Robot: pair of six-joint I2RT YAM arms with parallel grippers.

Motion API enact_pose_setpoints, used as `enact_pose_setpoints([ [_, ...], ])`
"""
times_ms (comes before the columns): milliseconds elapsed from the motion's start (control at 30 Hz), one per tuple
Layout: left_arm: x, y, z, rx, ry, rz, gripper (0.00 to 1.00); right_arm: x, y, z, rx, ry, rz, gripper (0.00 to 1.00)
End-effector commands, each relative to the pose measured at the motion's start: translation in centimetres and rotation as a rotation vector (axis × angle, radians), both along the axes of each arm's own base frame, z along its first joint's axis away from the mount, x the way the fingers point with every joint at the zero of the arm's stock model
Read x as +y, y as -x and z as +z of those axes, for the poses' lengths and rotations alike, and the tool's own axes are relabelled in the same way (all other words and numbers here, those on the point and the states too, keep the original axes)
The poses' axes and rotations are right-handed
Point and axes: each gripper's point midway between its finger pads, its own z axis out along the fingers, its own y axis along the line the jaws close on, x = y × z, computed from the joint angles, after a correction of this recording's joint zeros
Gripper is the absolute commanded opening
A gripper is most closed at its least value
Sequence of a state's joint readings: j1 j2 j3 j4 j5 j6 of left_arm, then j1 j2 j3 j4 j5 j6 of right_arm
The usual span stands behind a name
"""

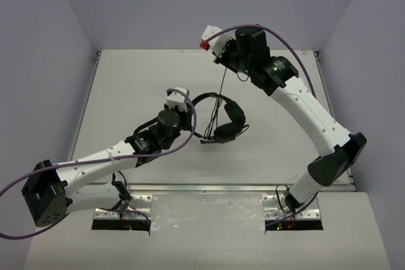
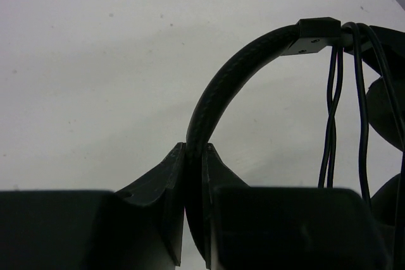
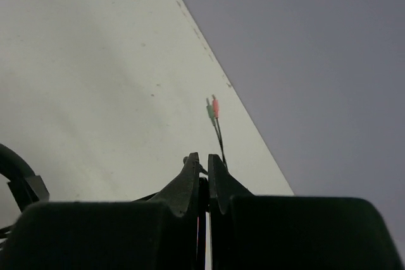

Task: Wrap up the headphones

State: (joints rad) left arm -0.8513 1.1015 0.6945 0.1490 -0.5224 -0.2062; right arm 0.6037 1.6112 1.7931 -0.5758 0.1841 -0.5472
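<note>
The black headphones (image 1: 223,120) are held just above the table's middle, headband to the left and both earcups (image 1: 233,118) to the right. My left gripper (image 1: 191,114) is shut on the braided headband (image 2: 234,71), which arches up and right from between the jaws (image 2: 195,156). Thin cable strands (image 2: 331,124) hang over the headband's right end. My right gripper (image 1: 223,64), raised over the far edge of the table, is shut on the cable (image 1: 221,90), which runs taut down to the headphones. Past its tips (image 3: 203,162) the pink and green plugs (image 3: 212,108) stick out.
The white table (image 1: 126,93) is walled by grey panels at the left, the back and the right. Purple arm cables (image 1: 190,140) (image 1: 297,49) loop beside the left arm and over the right arm. The table's far edge (image 3: 209,55) runs close by the plugs.
</note>
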Motion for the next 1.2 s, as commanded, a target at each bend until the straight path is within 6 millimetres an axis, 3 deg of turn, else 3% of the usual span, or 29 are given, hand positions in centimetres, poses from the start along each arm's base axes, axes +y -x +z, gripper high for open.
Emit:
enact_pose_setpoints([
  [0, -3.7, 3.2, -1.0, 0.107, -0.014, -0.244, 0.0, 1.3, -0.1, 4.2, -0.112, -0.145, 0.093, 0.01],
  [133, -3.9, 3.9, 1.3, 0.101, 0.01, -0.269, 0.0, 1.9, 0.1, 2.5, -0.067, -0.181, 0.113, 0.01],
  [233, -3.8, 4.2, 2.3, 0.118, -0.001, -0.265, 0.0, 1.2, -0.7, 1.7, -0.06, -0.209, 0.062, 0.01],
  [400, -2.9, 5.1, 3.4, 0.116, 0.026, -0.254, 0.01, -1.3, -2.0, 0.2, -0.034, -0.263, -0.029, 0.01],
  [600, -1.8, 5.6, 3.7, 0.172, 0.003, -0.218, 0.0, -3.9, -2.1, -0.1, -0.029, -0.362, -0.086, 0.01],
  [733, -0.9, 6.3, 6.3, 0.139, 0.045, -0.218, 0.0, -2.4, -0.6, -1.9, 0.043, -0.4, 0.008, 0.02],
  [833, 0.1, 6.5, 8.0, 0.127, 0.06, -0.188, 0.0, -1.9, 0.1, -2.7, 0.12, -0.482, 0.046, 0.11],
  [933, 0.9, 6.7, 11.8, 0.089, 0.098, -0.166, 0.0, -0.1, 1.7, -4.0, 0.288, -0.636, 0.176, 0.25],
  [1033, 1.0, 7.1, 13.7, 0.077, 0.138, -0.179, 0.01, 0.6, 2.4, -5.8, 0.399, -0.712, 0.199, 0.26],
  [1067, 1.2, 7.2, 15.4, 0.058, 0.171, -0.172, 0.0, 1.4, 2.8, -6.1, 0.429, -0.733, 0.247, 0.28],
  [1167, 1.5, 7.1, 16.8, 0.072, 0.216, -0.133, 0.0, 2.4, 3.9, -7.1, 0.508, -0.799, 0.308, 0.33],
])
